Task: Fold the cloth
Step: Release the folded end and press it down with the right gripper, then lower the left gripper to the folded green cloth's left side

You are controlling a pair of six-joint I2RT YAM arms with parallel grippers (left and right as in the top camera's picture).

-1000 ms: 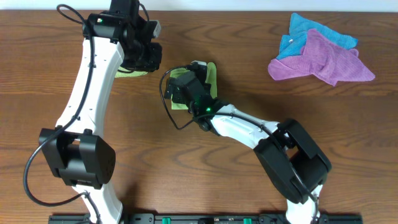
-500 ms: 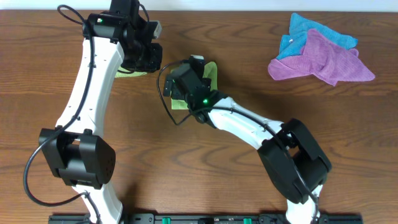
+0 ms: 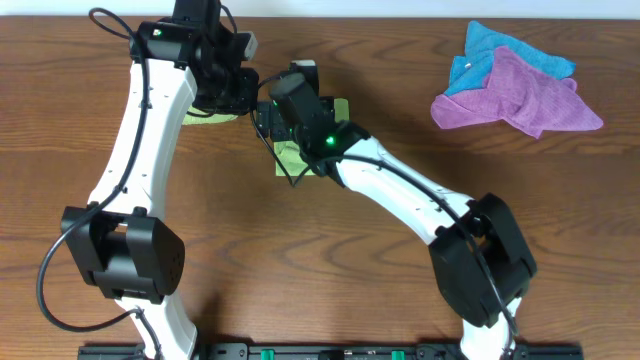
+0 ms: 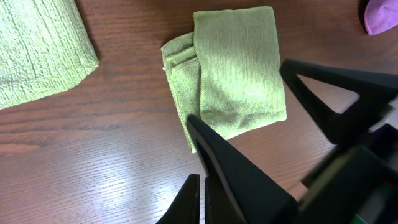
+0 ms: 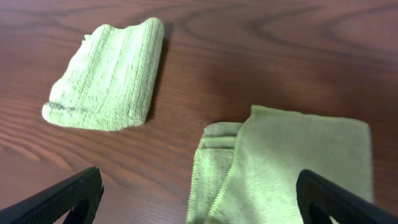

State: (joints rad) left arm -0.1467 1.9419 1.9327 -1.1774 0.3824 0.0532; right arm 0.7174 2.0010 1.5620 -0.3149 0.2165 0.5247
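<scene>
Now the cloth (image 5: pixel 286 162) lies folded small and flat on the table (image 5: pixel 261 56), mid-table at the far side, its layered edges showing on one side. The right gripper (image 5: pixel 199 176) hangs right above it with its fingers (image 5: pixel 62 199) spread as wide as they go, one left of the cloth and one over its right part in the wrist view. It holds nothing, and it does not touch the cloth. Just beside it the left gripper (image 3: pixel 238 88) has its fingers pressed together, with nothing showing between them. It hangs by the other green cloth (image 5: pixel 109 78), which lies folded near the cloth but apart from it. Well apart, at the table's far right, a purple cloth (image 3: pixel 525 98) lies crumpled on a blue cloth (image 3: pixel 495 42).
</scene>
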